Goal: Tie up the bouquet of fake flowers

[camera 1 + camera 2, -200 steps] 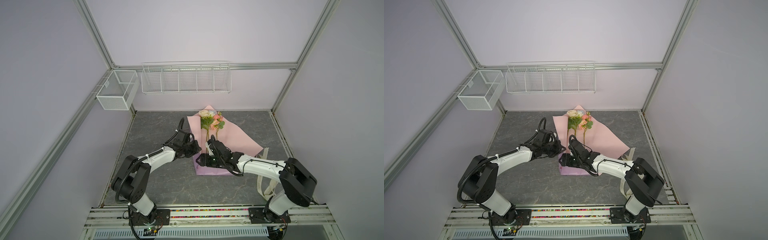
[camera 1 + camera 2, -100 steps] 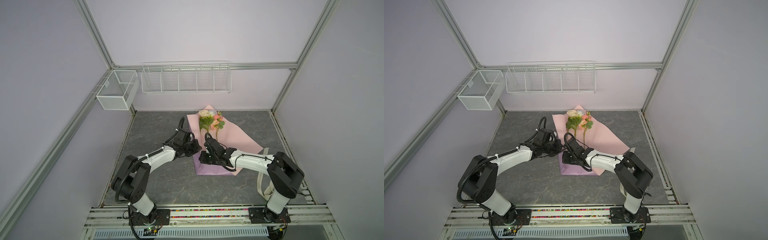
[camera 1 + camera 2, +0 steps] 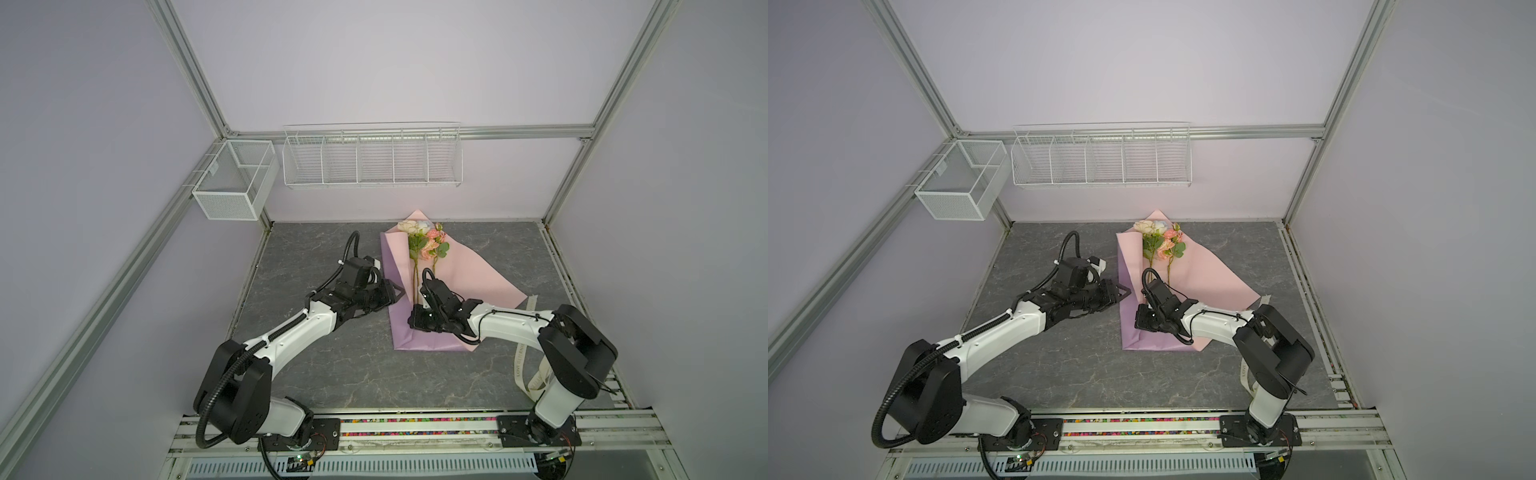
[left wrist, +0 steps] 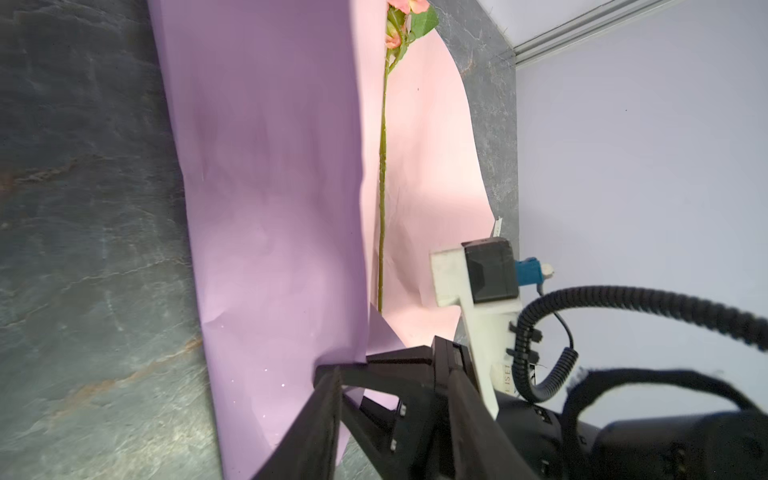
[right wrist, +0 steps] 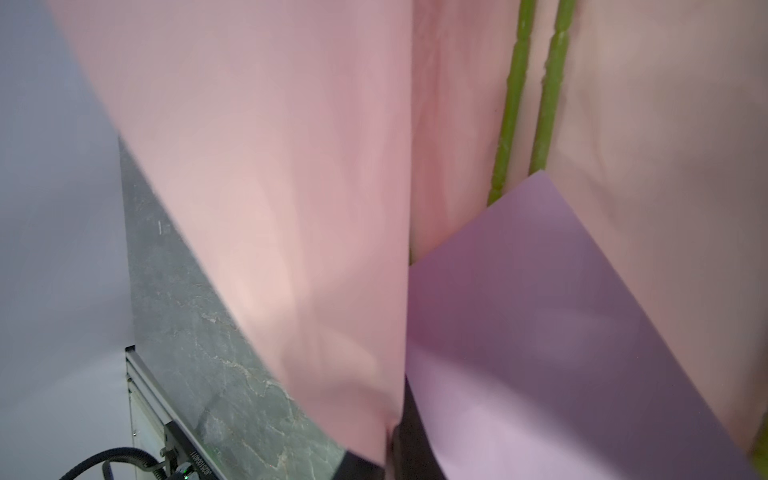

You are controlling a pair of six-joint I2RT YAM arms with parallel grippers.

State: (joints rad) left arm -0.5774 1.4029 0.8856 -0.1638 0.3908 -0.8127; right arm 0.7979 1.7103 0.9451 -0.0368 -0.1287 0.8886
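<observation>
Right wrist view: right gripper [image 5: 392,453] clenched on the pink-and-lilac wrapping paper sheet [image 5: 270,208]. Beside its lilac edge the left gripper [image 3: 397,293] seems released. Pastel, green-stemmed bouquet of fake flowers [image 3: 424,245] lies on that sheet.

Tabletop [image 3: 332,365]: stone-look, veined, matt. Paper [image 3: 478,278]: smooth, matt, lightly creased. Stems [image 5: 513,104]: plastic, knobbly. Baskets [image 3: 372,166]: white-coated wire. Frame [image 3: 519,132]: bare brushed metal.
</observation>
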